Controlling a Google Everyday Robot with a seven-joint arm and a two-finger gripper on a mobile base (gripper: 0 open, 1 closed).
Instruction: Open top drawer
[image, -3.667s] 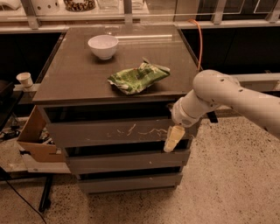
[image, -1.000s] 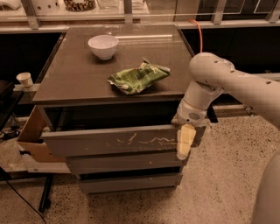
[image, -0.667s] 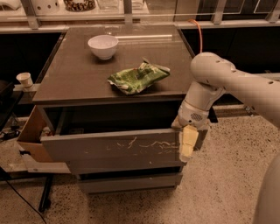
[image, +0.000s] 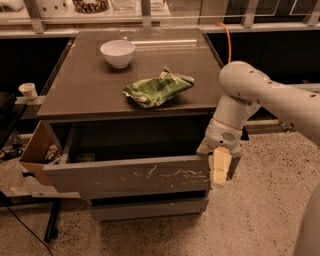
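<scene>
The top drawer (image: 125, 176) is a wide grey front with whitish scratch marks. It stands pulled out from the cabinet, with a dark gap open behind it under the tabletop. My gripper (image: 218, 166) hangs from the white arm (image: 260, 95) at the drawer front's right end, touching its corner. The lower drawer front (image: 150, 209) below sits closed and set back.
On the brown cabinet top (image: 85, 95) stand a white bowl (image: 117, 52) and a crumpled green bag (image: 157, 89). A cardboard box (image: 34, 147) and a paper cup (image: 28, 91) are at the left. A black stand leg (image: 50, 227) crosses the speckled floor.
The top drawer has slid further out toward the camera, widening the dark gap. My gripper has moved forward with the drawer's right end.
</scene>
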